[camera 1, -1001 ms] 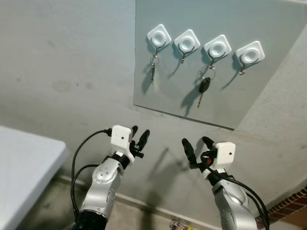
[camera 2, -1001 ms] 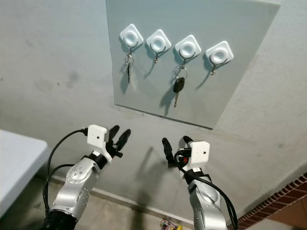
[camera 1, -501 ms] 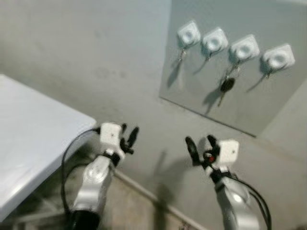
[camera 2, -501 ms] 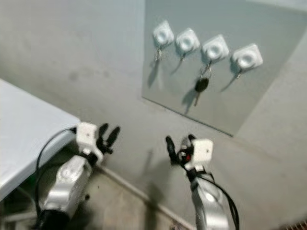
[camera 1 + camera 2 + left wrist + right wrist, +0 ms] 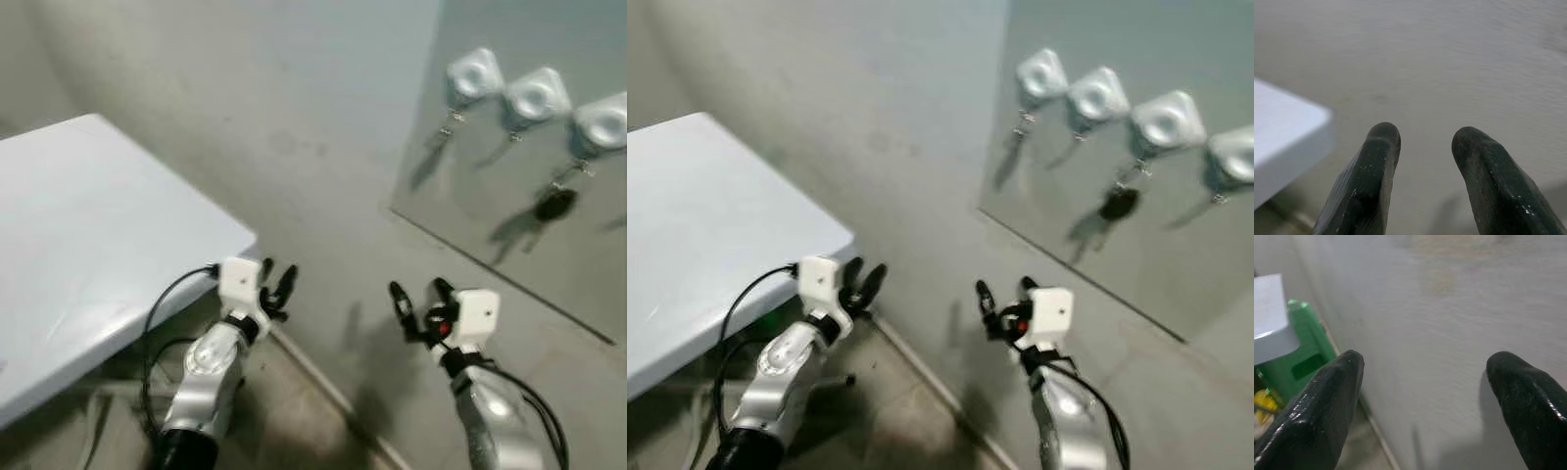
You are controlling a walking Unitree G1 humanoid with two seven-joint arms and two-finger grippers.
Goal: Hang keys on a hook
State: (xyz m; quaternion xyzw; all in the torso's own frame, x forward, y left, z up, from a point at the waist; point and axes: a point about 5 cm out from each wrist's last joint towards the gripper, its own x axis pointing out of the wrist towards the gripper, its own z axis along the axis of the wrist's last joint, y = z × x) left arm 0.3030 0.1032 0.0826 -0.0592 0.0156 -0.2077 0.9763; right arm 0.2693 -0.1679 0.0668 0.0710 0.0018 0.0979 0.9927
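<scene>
- Turning toward the worktop (image 5: 88,225), we judge, with both grippers empty and raised in front of the wall (image 5: 294,108).
- Step in hand looks like searching for keys to pick up; none show on the worktop surface we can see.
- Board (image 5: 1176,264) carries white hooks (image 5: 1099,93); a black key (image 5: 1117,204) and a small key (image 5: 1024,122) already hang there, blurred.
- Left gripper (image 5: 276,284): jaws parted a little, holding nothing, near the worktop corner.
- Right gripper (image 5: 419,297): jaws spread wide, touching nothing.
- Next move calls for finding loose keys before any grasp; we cannot tell where they lie.
- Right wrist view shows a green object (image 5: 1300,357) low by the wall.
</scene>
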